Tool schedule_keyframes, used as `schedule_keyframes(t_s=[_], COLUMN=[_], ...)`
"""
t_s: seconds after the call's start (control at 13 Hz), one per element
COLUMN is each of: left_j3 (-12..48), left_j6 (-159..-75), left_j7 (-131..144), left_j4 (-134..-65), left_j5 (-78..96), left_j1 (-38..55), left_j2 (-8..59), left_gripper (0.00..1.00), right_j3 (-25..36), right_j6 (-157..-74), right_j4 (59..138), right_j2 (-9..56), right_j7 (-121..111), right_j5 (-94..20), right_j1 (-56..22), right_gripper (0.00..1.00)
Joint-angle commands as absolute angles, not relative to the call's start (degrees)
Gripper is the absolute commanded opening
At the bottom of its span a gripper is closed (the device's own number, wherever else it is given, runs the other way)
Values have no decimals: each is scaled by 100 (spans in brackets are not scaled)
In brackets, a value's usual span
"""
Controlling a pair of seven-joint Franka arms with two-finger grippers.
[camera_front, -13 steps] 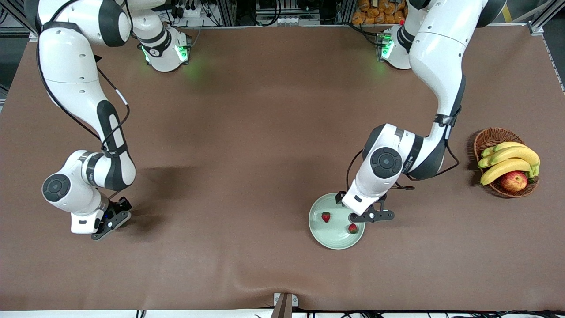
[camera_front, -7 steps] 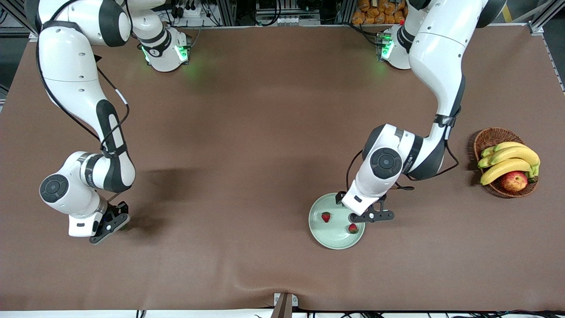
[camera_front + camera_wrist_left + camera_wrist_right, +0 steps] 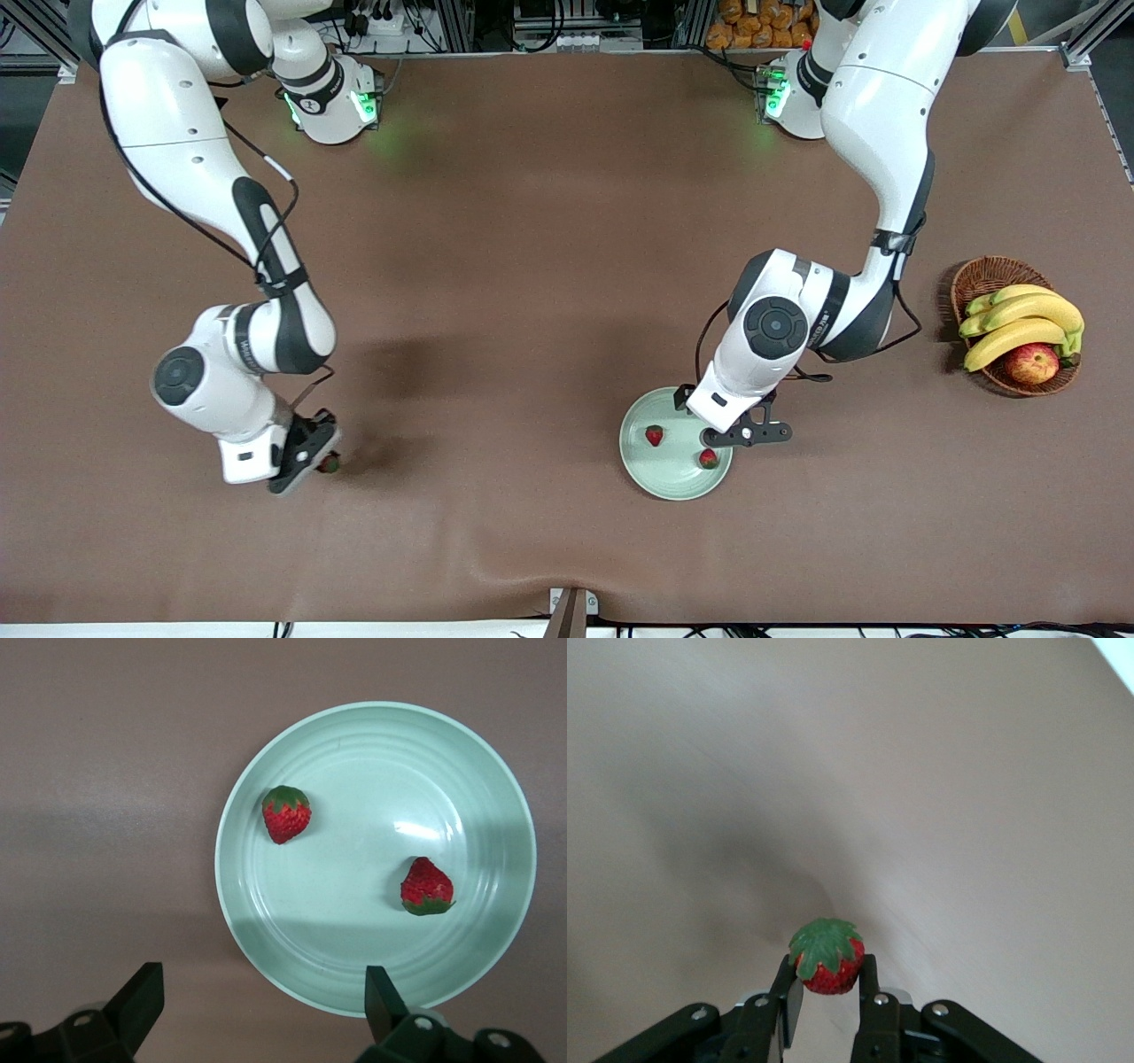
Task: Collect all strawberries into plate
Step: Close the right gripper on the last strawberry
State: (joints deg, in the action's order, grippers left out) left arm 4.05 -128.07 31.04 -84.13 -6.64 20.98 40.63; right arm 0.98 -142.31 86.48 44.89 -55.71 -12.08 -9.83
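The pale green plate (image 3: 663, 476) lies near the middle, toward the left arm's end. Two strawberries (image 3: 654, 435) (image 3: 708, 458) rest on it, apart from each other. My left gripper (image 3: 741, 436) hangs open over the plate's rim on the left arm's side, holding nothing. The left wrist view shows the plate (image 3: 354, 753), both strawberries (image 3: 286, 812) (image 3: 426, 887) and the open left gripper (image 3: 264, 1001). My right gripper (image 3: 321, 461) is shut on a third strawberry (image 3: 330, 462) over bare table toward the right arm's end. In the right wrist view, that strawberry (image 3: 827, 958) sits leaf-up between the right gripper's (image 3: 827, 981) fingers.
A brown wicker basket (image 3: 982, 271) stands at the left arm's end of the table, holding bananas (image 3: 1021, 319) and a red-yellow apple (image 3: 1032, 363). The brown table cover has a fold (image 3: 567, 571) at the edge nearest the front camera.
My right gripper has shut on the strawberry and swung with it toward the plate's side of the table. The left arm has not moved.
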Motion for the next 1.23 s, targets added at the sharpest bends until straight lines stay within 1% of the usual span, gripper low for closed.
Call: schedule_keyframes(t_s=[0.0,0.54,0.61,0.84,1.0,1.15], left_j3=[431,474,553,615,615,615], left_j6=[-12762,-12753,-12753,-12744,-12595,-12542], left_j7=[3094,3173,3182,3182,3164,3129], left_j4=[-8411,-8534,-8543,-8578,-8569,-8578], left_j5=[-809,-738,-738,-738,-730,-695], left_j1=[2057,2118,2075,2048,2039,2039], left_j2=[4008,3894,3867,3858,3850,3823], left_gripper=[100,100,100,100,100,100], right_j3=[-455,-1581,-1599,-1600,-1573,-1425], right_j6=[-14221,-14290,-14326,-14808,-15308,-15521], right_j4=[8719,8780,8763,8763,8754,8737], right_j2=[4438,4421,4421,4482,4552,4692], right_j7=[-5669,-5748,-5696,-5529,-5318,-5081], right_j5=[-1239,-1213,-1213,-1230,-1204,-1178], right_j1=[-879,-1019,-1211,-1695,-2107,-2486], right_gripper=[0,0,0,0,0,0])
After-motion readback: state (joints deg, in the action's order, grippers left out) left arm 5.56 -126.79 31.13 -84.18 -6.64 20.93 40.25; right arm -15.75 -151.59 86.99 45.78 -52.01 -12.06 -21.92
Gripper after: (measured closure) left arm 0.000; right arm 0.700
